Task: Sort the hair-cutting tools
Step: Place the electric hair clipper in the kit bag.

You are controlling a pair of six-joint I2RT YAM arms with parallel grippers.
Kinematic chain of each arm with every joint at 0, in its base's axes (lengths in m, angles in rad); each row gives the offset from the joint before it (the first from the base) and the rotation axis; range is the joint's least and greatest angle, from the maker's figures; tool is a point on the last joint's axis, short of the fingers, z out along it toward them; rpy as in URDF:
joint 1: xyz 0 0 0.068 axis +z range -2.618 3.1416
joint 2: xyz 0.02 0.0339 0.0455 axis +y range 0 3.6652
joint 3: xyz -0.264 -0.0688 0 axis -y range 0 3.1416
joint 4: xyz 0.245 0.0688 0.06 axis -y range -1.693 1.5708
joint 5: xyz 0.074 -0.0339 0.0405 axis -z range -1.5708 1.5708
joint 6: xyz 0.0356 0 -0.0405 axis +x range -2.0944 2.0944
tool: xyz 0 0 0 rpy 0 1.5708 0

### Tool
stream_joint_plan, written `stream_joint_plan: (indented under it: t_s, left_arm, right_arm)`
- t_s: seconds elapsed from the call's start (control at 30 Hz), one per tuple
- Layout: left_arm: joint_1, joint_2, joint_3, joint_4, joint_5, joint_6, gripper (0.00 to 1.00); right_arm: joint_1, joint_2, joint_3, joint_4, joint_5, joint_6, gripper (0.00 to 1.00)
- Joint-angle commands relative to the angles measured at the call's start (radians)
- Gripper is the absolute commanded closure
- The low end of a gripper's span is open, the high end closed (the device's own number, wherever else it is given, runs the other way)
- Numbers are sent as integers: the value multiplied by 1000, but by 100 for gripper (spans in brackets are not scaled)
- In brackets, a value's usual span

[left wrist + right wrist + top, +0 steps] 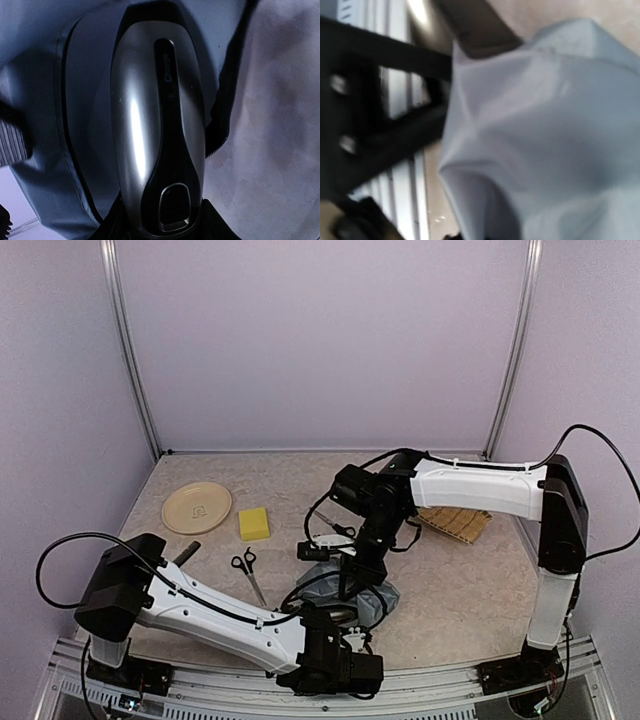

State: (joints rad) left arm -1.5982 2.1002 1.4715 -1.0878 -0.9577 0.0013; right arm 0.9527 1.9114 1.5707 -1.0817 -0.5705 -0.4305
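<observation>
The black-and-silver clipper [150, 125] fills the left wrist view, and my left gripper [165, 222] is shut on its rear end. Its front end lies inside the open mouth of the grey zip pouch [85, 100]. In the top view the pouch [378, 598] sits at the near centre with my left gripper [343, 620] right below it. My right gripper [352, 583] comes down from above, shut on the pouch fabric [545, 125]. One pair of scissors [248, 567] lies left of the pouch and a second pair [335, 527] behind it.
A round beige plate [197, 508] and a yellow sponge [254, 523] sit at the back left. A bamboo mat [455, 523] lies under the right arm. A slim dark bar [187, 552], possibly the comb, pokes out beside the left arm. The table's front rail [405, 190] is close by.
</observation>
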Motion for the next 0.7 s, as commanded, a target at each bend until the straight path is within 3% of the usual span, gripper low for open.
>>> stream_joint_plan:
  t_s: [0.0,0.27,0.4,0.67]
  left_arm:
    - [13,47,61,-10,-124,9,97]
    - [-19,-28,-42,325,-208,280,97]
    - [-26,-104,-220,657,-240,490,92]
    - [27,-94,-326,873,-183,527,86]
  right_arm:
    - [9,17,15,-34,-113,-21,100]
    - [9,35,13,-75,-182,-87,100]
    - [10,30,-9,-109,-244,-169,100]
    - [5,54,-60,-102,-196,-257,100]
